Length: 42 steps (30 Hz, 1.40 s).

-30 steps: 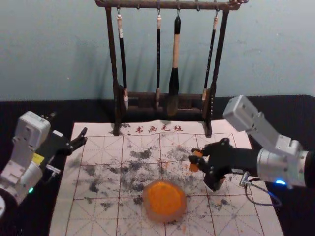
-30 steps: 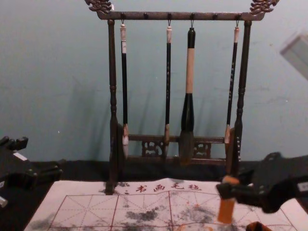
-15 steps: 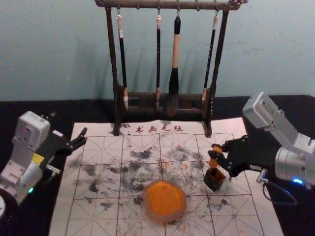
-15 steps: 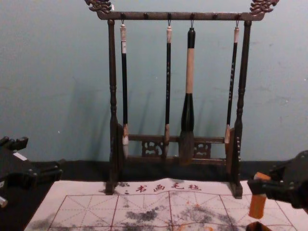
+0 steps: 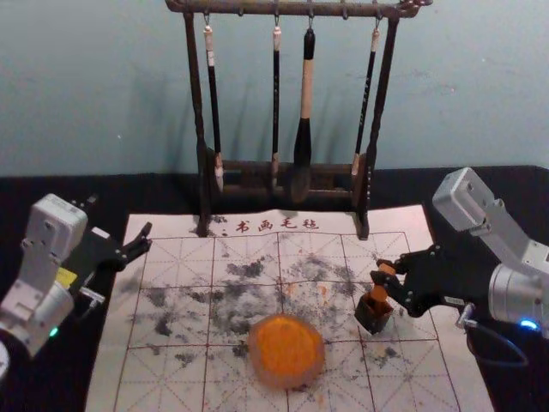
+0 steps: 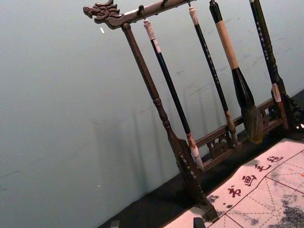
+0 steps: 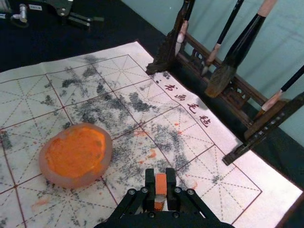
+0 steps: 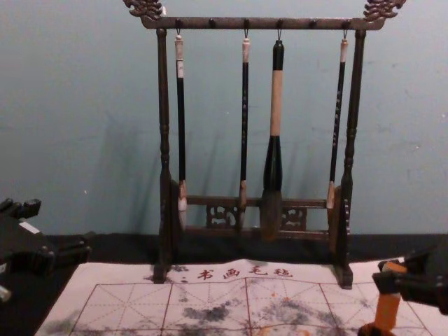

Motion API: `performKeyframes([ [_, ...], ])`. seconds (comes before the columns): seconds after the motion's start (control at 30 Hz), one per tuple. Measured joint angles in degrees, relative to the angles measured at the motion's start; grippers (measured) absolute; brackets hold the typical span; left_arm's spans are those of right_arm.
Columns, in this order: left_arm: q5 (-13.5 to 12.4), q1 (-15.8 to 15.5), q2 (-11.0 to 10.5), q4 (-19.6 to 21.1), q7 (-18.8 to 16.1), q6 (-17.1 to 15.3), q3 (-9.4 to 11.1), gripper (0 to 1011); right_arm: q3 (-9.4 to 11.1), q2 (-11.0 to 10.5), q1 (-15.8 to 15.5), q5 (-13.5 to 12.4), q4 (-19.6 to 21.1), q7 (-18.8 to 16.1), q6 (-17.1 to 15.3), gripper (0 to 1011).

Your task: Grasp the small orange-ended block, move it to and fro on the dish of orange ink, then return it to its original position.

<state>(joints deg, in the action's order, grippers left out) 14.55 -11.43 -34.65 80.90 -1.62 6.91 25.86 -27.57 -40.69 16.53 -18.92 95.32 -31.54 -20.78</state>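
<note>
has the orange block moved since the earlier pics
Yes. In the head view, the orange block, held by the right tool, has shifted right, away from the ink dish, and down to the opening of the dark box.

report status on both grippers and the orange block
Right gripper shut on orange block, its lower end at the small dark box. Left gripper off at the mat's left edge. Nothing seen blocking.

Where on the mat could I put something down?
Try the near-left part of the mat, left of the orange dish, or its near-right corner, in front of the dark box. It's crowded at that box, where the right gripper holds the block, and by the brush stand. The left gripper hangs by the far-left edge.
</note>
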Motion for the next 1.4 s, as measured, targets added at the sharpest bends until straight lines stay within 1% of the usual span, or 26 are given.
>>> performKeyframes([
  [0.2, 0.0, 0.0, 0.0, 0.0, 0.0, 0.0, 0.0, 1001, -0.04, -0.11, -0.32, -0.11, 0.18, -0.49, 0.01, 91],
  [0.43, 0.0, 0.0, 0.0, 0.0, 0.0, 0.0, 0.0, 1001, -0.4, 0.18, -0.33, -0.08, -0.49, -0.58, -0.18, 91],
  [0.77, 0.0, 0.0, 0.0, 0.0, 0.0, 0.0, 0.0, 1001, -1.45, 1.03, 0.57, 0.65, -2.33, -1.08, -0.17, 91],
  [1.1, 0.0, 0.01, 0.0, 0.0, 0.0, 0.0, 0.0, 1001, -2.81, 2.42, 1.8, 1.89, -4.9, -1.42, -0.53, 91],
  [1.4, 0.0, 0.0, 0.0, 0.0, 0.0, 0.0, 0.0, 1001, -3.13, 3.17, 2.26, 2.37, -6.15, -1.52, -0.92, 91],
])
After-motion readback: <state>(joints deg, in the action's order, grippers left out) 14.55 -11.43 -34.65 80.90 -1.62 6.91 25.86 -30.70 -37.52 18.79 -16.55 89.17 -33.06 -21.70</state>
